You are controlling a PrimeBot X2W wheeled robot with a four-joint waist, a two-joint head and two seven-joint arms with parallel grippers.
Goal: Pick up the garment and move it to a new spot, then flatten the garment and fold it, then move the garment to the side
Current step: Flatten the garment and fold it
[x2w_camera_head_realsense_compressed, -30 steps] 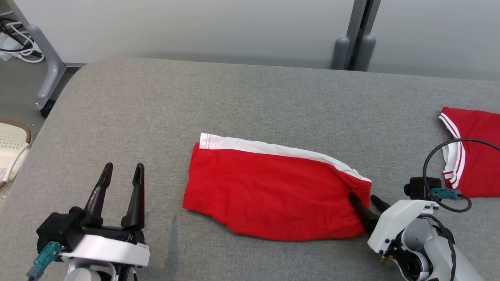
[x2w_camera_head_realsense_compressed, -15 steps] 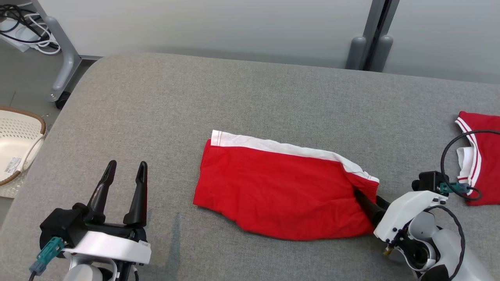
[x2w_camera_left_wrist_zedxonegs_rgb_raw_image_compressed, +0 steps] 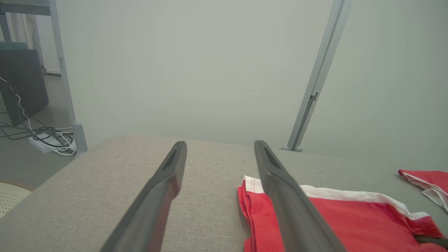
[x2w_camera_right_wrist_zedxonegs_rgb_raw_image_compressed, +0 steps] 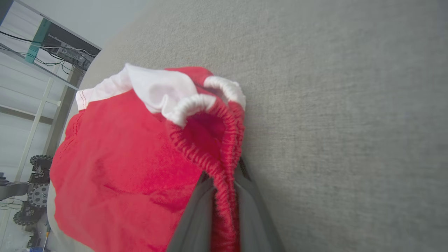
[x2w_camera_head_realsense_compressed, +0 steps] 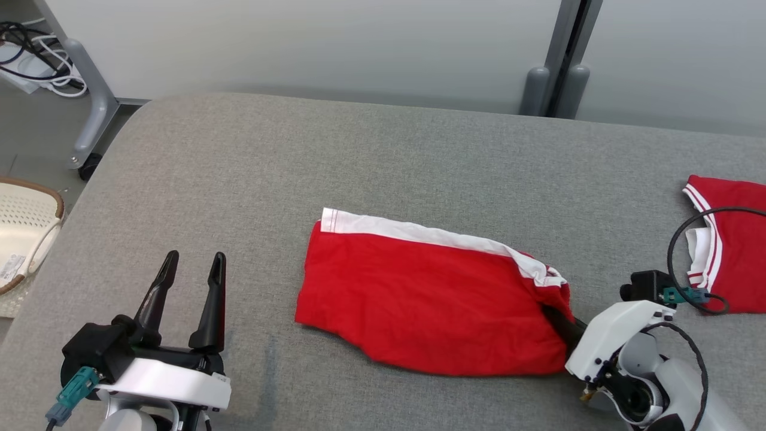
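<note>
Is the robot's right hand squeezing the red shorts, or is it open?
Shut. The right gripper pinches the red shorts by their stretchy waistband.

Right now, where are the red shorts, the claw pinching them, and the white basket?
red shorts point(x2w_camera_head_realsense_compressed: 419, 305): head view, middle of the red cloth.
right claw point(x2w_camera_right_wrist_zedxonegs_rgb_raw_image_compressed: 224, 175): right wrist view, between its tips, shut on the waistband.
white basket point(x2w_camera_head_realsense_compressed: 27, 218): head view, its holey wall.

Your left gripper point(x2w_camera_head_realsense_compressed: 195, 258) sits low on your left, fingers spread wide and pointing forward, holding nothing. Your right gripper point(x2w_camera_head_realsense_compressed: 561, 318) reaches in from the lower right, its fingers point(x2w_camera_right_wrist_zedxonegs_rgb_raw_image_compressed: 196, 217) pinched together on the garment's point(x2w_camera_head_realsense_compressed: 431, 299) elastic edge.
</note>
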